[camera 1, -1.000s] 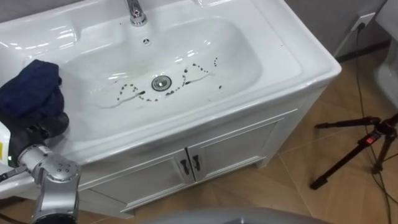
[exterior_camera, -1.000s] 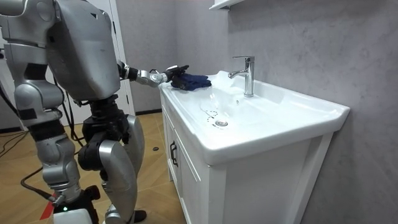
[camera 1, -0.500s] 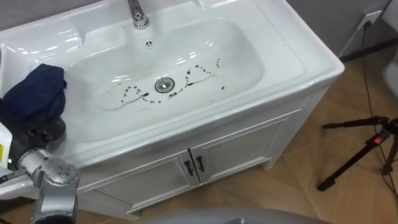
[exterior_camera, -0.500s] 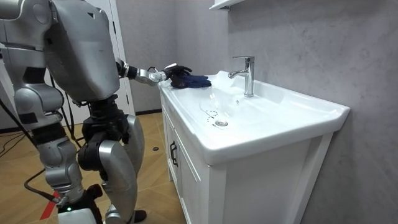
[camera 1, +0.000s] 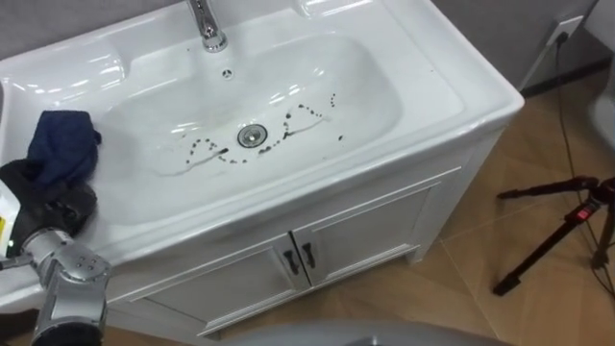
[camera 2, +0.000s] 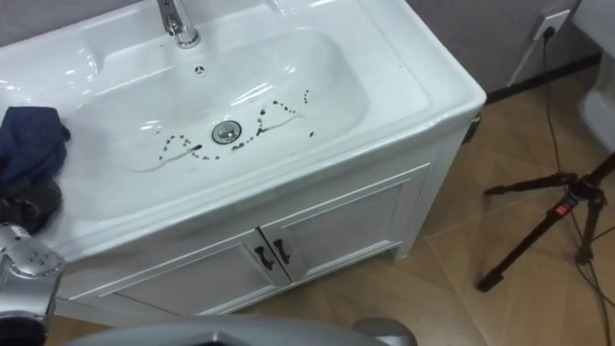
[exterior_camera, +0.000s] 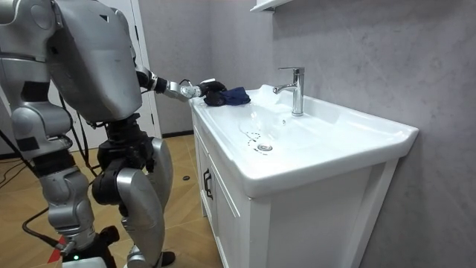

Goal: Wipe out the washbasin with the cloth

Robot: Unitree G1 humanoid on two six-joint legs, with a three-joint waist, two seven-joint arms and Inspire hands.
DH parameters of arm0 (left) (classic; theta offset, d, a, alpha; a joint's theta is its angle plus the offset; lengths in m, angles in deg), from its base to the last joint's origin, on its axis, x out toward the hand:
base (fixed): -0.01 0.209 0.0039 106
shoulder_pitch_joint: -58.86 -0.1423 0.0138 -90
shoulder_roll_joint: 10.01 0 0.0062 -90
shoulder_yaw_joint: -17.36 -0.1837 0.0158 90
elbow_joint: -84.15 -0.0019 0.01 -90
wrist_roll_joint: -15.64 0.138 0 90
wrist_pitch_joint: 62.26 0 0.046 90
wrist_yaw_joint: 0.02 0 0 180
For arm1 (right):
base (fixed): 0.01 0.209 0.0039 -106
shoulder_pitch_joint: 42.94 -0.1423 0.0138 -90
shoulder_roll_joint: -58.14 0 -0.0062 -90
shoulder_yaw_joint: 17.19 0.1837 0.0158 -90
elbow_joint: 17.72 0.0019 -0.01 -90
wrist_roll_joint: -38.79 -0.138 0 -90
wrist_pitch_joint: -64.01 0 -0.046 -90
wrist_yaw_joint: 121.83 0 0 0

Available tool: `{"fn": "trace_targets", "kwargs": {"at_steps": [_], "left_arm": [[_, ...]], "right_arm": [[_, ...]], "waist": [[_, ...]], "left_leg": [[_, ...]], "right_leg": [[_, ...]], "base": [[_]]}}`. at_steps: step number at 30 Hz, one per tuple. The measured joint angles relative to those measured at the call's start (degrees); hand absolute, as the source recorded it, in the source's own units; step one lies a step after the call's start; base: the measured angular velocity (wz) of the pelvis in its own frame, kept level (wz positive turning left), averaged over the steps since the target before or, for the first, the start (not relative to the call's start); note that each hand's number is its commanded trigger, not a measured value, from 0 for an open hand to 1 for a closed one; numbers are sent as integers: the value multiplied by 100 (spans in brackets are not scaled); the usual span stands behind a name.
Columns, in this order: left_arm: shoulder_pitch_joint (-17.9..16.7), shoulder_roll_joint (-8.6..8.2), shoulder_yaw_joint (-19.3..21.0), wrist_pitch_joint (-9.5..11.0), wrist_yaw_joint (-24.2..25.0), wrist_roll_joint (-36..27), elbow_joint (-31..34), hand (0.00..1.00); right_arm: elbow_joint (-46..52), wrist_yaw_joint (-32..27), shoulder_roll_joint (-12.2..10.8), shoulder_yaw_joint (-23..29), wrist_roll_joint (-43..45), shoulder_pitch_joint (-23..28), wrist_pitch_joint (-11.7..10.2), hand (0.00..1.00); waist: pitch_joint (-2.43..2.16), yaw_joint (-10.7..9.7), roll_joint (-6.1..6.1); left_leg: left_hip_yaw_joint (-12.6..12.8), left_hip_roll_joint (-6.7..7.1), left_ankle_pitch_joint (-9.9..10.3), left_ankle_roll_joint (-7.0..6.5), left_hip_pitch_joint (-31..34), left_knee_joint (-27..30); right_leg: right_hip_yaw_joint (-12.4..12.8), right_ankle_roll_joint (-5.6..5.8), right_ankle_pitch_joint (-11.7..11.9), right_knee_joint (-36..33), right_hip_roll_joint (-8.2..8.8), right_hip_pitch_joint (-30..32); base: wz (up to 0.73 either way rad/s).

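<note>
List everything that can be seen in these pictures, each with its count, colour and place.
basin: one, white, on top of the cabinet
faucet: one, chrome, at the basin's back rim
drain: one, metal, at the bottom of the bowl
dirt marks: many, dark, dotted on both sides of the drain
cloth: one, dark blue, bunched on the basin's left rim
cabinet: one, white, two doors, under the basin
door handles: two, dark, where the doors meet
tripod: one, black, on the floor at right
wall socket: one, white, upper right
floor: wooden, brown
shelf: one, white, on the wall above the faucet
left hand: one, dark, closed on the cloth's near end
</note>
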State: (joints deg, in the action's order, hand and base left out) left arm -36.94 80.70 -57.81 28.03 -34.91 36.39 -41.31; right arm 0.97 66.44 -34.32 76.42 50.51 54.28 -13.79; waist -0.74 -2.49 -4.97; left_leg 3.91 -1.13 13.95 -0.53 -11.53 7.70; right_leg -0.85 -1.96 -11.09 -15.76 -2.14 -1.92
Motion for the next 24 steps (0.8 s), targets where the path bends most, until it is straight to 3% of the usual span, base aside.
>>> {"fn": "trace_targets", "kwargs": {"at_steps": [8,16,24], "left_arm": [[60,8,49,0,282,-58,-1,100],[87,14,-23,0,307,-301,-13,100],[181,-39,-30,0,299,-316,55,100]], "right_arm": [[-166,1,-1,-20,-16,-64,50,0],[-203,-1,0,-138,-43,-70,157,0],[-203,-109,-25,-181,-69,-172,3,0]], "waist": [[-30,38,49],[-31,49,50],[-34,79,64]], "left_leg": [[-3,10,-4,2,-6,91],[0,18,-9,0,-9,102],[66,45,-27,-14,3,96]], "right_leg": [[-23,6,-11,3,26,-14],[-51,8,-12,-3,49,-25],[-84,39,-15,0,96,-23]], "base": [[1],[0],[1]]}}
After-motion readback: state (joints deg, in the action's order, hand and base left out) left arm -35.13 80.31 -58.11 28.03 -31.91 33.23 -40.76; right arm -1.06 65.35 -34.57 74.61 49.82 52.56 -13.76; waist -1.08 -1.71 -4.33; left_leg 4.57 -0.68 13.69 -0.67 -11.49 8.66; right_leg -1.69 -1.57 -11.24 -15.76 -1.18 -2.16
